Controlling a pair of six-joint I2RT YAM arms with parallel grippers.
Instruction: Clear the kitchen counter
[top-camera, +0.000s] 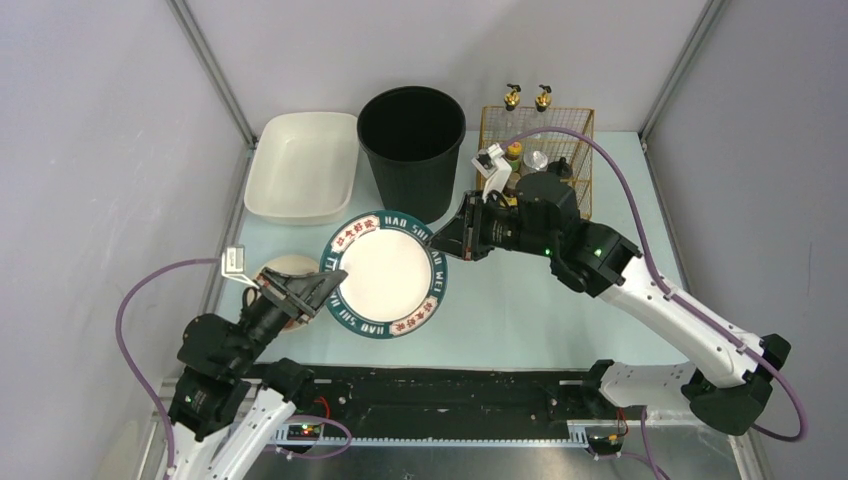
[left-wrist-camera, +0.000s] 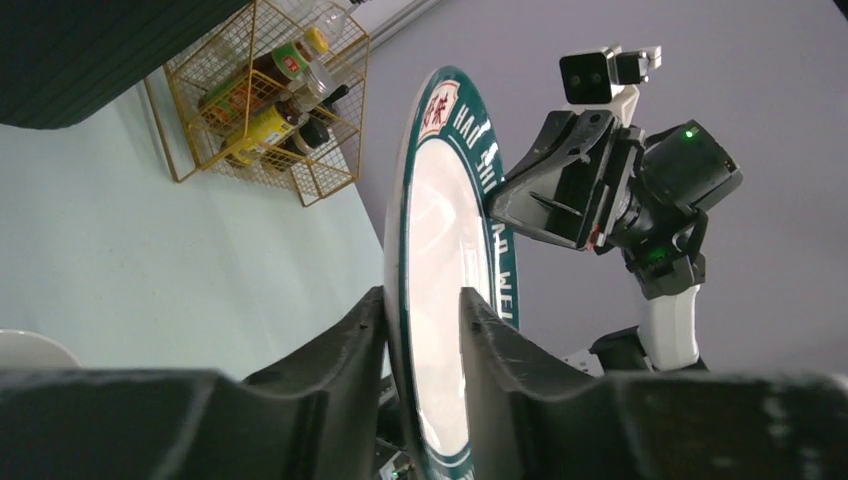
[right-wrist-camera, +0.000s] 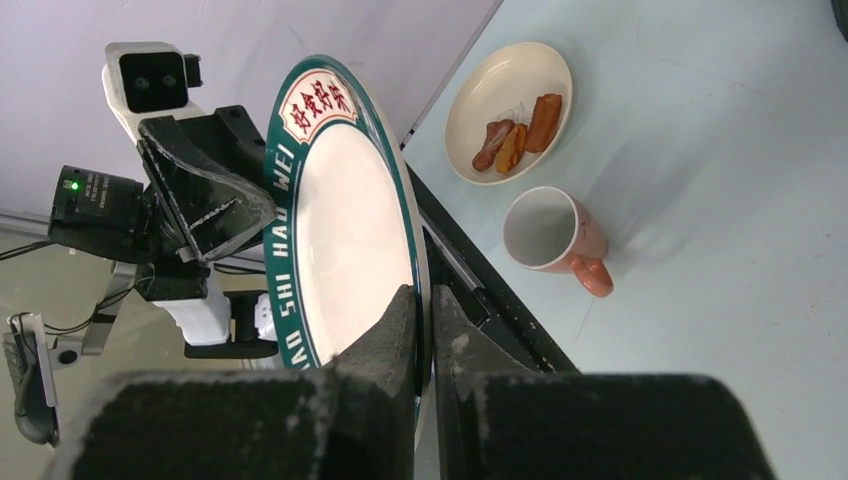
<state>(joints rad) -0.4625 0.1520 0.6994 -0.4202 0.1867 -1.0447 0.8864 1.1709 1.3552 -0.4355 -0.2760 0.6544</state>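
Right claw (right-wrist-camera: 422, 300) clamps plate (top-camera: 385, 275) rim; left claw (left-wrist-camera: 420, 305) straddles opposite rim (grip unclear), above kitchen counter (top-camera: 540, 310).

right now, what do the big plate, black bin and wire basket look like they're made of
plate: likely glazed ceramic or melamine, glossy white centre with printed green band; can't tell which.
black bin: looks like matte moulded plastic, smooth tapered wall.
basket: thin metal wire, gold-coloured finish, open grid.
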